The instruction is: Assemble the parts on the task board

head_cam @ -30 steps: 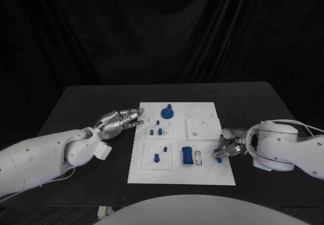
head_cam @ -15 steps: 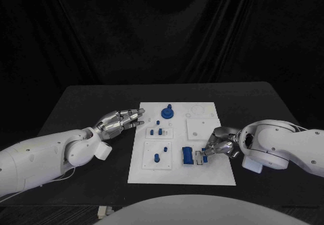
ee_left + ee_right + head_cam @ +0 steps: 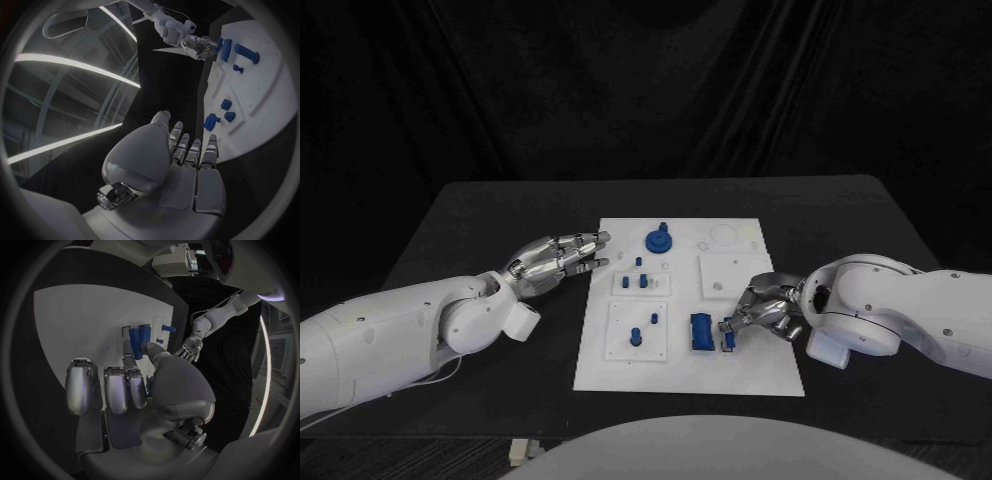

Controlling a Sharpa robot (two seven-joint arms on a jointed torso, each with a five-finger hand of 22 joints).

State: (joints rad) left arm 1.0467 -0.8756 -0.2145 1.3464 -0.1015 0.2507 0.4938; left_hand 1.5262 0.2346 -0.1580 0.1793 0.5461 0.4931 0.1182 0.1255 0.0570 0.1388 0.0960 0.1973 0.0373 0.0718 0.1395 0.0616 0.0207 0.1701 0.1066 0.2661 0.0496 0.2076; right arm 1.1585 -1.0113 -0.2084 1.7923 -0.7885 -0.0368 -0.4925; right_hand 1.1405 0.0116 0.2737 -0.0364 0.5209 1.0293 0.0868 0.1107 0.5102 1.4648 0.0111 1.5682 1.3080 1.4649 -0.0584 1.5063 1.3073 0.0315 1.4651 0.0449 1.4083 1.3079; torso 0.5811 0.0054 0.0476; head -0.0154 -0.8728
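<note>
Right hand (image 3: 764, 316) pinching blue part (image 3: 728, 333) over task board (image 3: 687, 375)

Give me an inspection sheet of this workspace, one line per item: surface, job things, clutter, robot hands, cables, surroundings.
Surface: black table, with the white task board in its middle.
Job's things: blue parts on the board: a round knobbed piece at the far end, small pegs in the left panels, a blue block near the right robot hand.
Clutter: nothing seen.
Robot hands: left robot hand hovers beside the board's left edge, holding nothing. Right robot hand pinches a small blue part next to the block.
Cables: a thin white cable under the left arm.
Surroundings: black curtain behind the table.
</note>
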